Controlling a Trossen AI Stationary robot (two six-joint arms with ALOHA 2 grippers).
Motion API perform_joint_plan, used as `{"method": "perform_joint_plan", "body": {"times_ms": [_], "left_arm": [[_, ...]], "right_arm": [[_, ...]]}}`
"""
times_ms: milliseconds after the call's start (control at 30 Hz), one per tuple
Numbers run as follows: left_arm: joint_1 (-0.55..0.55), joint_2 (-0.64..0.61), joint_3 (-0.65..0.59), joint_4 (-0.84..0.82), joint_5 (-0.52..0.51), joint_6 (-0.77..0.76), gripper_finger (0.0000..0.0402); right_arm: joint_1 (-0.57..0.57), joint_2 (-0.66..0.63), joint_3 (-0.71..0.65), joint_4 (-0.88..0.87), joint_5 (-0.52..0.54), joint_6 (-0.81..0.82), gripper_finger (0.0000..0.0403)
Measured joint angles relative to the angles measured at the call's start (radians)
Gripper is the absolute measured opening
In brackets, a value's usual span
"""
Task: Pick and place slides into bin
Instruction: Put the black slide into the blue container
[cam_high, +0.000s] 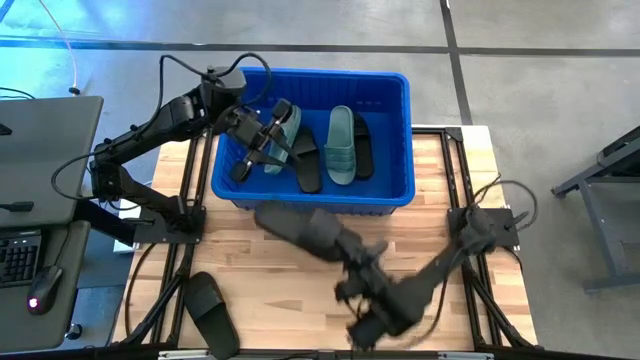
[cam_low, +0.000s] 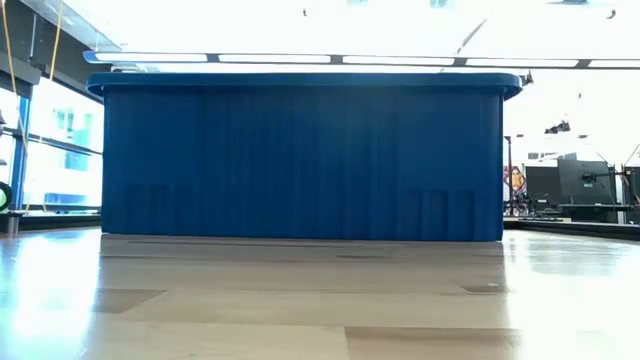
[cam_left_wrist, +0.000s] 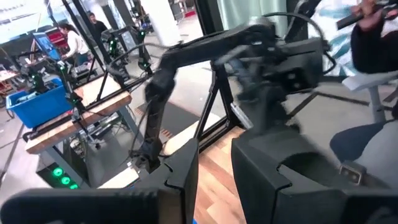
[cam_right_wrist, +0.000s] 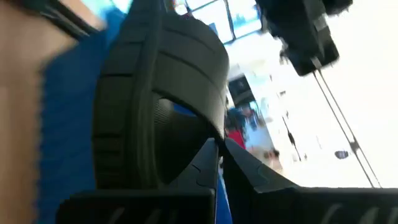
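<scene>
Black slide in transit to bin; one slide left on table.

Right gripper (cam_high: 343, 242), just outside the bin (cam_high: 398, 120) wall at its 6 o'clock, jaws pinched on a black slide (cam_right_wrist: 161, 106) by its ribbed strap, likely so the sole hangs free for dropping in. Left gripper (cam_high: 252, 152) over the bin's 9 o'clock end, jaws parted, empty. Inside lie sage slides (cam_high: 341, 145) and black ones. Another black slide (cam_high: 211, 311) at table's 7 o'clock.

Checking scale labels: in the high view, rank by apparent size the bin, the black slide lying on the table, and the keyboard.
1. Bin, by far the largest.
2. Black slide on the table.
3. Keyboard, unsure: the picture's edge cuts it off, so only part shows.
</scene>
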Motion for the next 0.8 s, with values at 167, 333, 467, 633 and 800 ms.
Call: {"method": "perform_joint_plan", "body": {"times_ms": [167, 333, 467, 633, 800], "left_arm": [[0.000, -0.010, 0.000, 0.017, 0.028, -0.026, 0.0085], [0.000, -0.025, 0.000, 0.007, 0.048, -0.026, 0.0085], [0.000, -0.038, 0.000, 0.006, 0.049, -0.026, 0.0085], [0.000, -0.058, 0.000, -0.002, 0.054, -0.020, 0.0085], [0.000, -0.083, 0.000, -0.036, 0.052, 0.022, 0.0085]], "right_arm": [[-0.140, -0.116, 0.000, 0.000, -0.038, -0.055, 0.0000], [-0.331, -0.166, 0.000, -0.001, -0.291, -0.089, 0.0000], [-0.462, -0.151, -0.021, 0.050, -0.387, -0.187, 0.0000], [-0.587, -0.146, -0.183, 0.380, -0.636, -0.401, 0.0000], [-0.640, -0.149, -0.410, 0.850, -0.803, -0.720, 0.0000]]}}
